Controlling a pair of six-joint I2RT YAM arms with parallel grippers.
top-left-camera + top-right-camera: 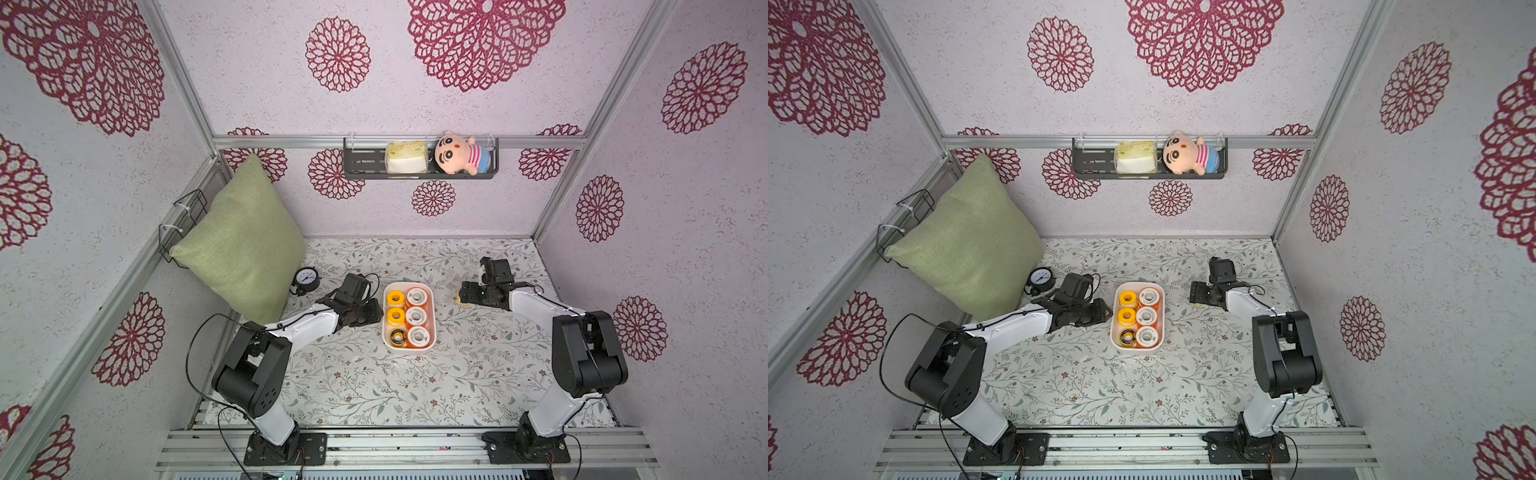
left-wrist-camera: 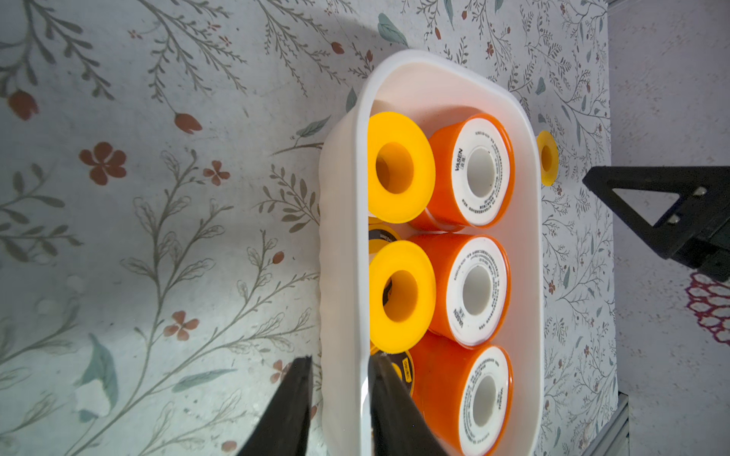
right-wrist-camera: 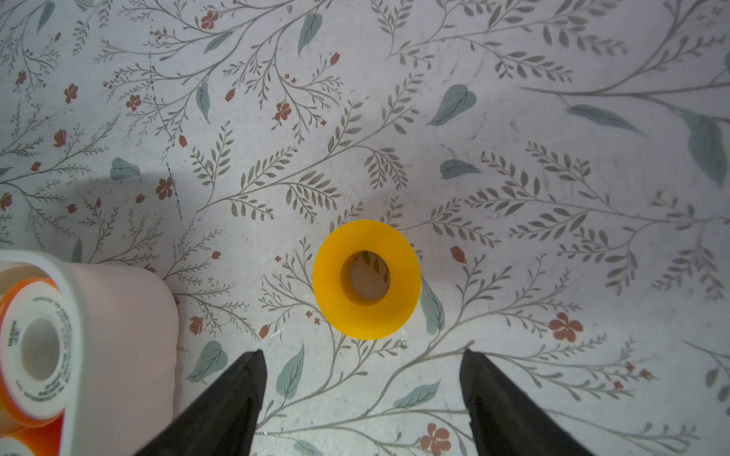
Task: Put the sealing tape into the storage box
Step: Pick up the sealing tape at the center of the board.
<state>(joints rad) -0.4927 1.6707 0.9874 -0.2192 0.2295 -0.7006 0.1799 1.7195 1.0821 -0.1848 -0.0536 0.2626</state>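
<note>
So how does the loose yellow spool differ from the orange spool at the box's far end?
The loose yellow spool is plain yellow all over; the orange spool has a white printed face. The yellow one looks smaller than the orange one. The yellow one lies on the table beside the storage box, by the open right gripper; the orange one sits inside it. Both are round, with a centre hole facing up.

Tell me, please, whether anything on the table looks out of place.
One yellow spool lies flat on the table outside the storage box, apart from its wall, while the other spools sit inside. The open right gripper is poised over it. Nothing looks spilled or damaged.
</note>
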